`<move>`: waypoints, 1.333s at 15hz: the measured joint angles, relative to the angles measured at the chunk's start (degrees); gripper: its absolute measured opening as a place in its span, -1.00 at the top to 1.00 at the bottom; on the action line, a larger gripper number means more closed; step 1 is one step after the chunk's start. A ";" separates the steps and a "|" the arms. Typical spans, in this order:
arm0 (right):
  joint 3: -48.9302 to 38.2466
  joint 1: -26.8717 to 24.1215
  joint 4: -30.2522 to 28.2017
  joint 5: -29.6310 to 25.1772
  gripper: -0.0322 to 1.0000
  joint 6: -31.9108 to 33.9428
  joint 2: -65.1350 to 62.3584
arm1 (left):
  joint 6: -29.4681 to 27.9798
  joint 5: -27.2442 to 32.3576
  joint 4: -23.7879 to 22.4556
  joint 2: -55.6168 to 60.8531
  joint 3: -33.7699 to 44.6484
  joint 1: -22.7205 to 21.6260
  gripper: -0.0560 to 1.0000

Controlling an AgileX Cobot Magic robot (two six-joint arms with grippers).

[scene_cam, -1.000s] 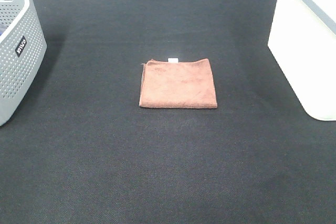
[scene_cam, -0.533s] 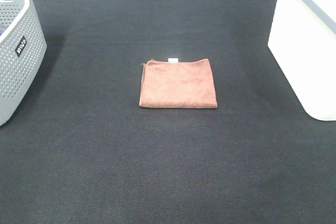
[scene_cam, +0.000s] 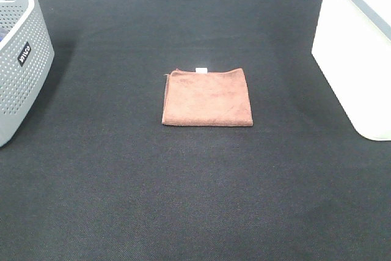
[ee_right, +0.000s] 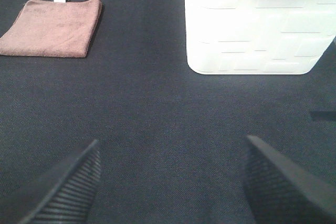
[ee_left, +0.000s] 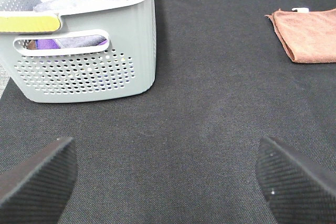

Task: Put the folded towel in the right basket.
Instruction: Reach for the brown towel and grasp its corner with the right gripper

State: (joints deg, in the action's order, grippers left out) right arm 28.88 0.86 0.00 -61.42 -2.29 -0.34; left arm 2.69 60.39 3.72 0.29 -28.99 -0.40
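Nothing is moved since a second ago: one folded brown towel (scene_cam: 207,98) is laid flat mid-table, well apart from both baskets. Two are counted, one grey basket (scene_cam: 18,71) at left and one white basket (scene_cam: 357,59) at right. Left gripper (ee_left: 167,176) and right gripper (ee_right: 170,179) are held spread wide, empty, over the black woven cloth (scene_cam: 183,200).

towel: folded towel (scene_cam: 208,98), rust-brown terry, near-square, lying flat on the black bench (scene_cam: 122,181)
tag: small white tag (scene_cam: 201,69) on the towel's far edge
towel position: mid-bench, nothing touching it
basket: white basket (scene_cam: 357,59), solid walls with block relief, handle slot near the rim, upright at the right edge
gap: towel left of basket, well apart
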 joint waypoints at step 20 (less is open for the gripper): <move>4.87 0.00 5.67 15.41 -0.42 -0.69 28.65 | 0.00 0.00 0.00 0.00 0.00 0.00 -0.76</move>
State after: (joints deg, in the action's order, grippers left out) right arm 33.75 0.86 5.67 -46.01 -2.98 28.30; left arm 2.69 60.39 3.72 0.29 -28.99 -0.40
